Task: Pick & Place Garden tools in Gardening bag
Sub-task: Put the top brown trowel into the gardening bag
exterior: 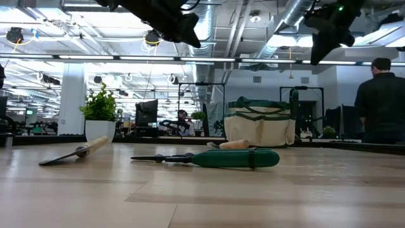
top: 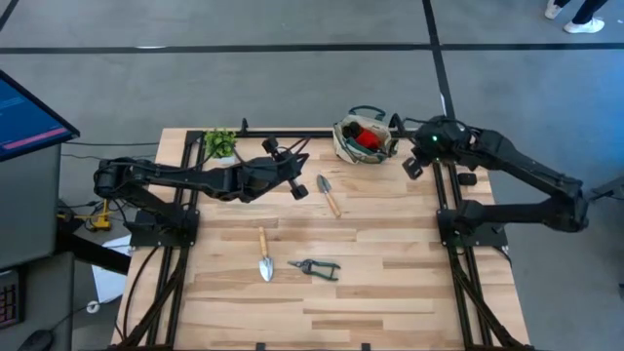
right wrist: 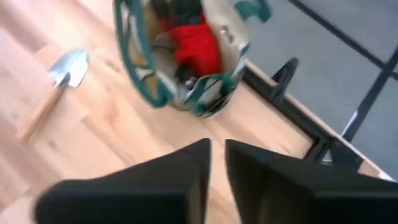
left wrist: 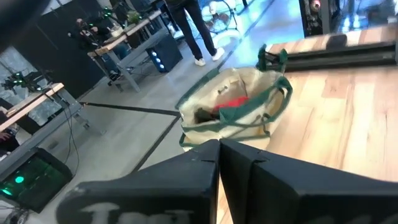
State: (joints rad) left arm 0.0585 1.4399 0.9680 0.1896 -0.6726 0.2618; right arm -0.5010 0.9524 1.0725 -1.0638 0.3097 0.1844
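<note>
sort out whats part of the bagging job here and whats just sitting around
Part of the job:
- gardening bag, red-and-black bundle inside
- trowel near the bag
- trowel nearer the front
- green-handled pruners
- right gripper, beside the bag
- left gripper

Just lying about:
- potted plant

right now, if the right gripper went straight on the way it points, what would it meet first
Most likely the gardening bag. The right gripper, fingers nearly together and holding nothing, points at the bag's near rim, with only bare table between. Depth is unclear, so it may be high enough to meet the red bundle inside instead.
</note>
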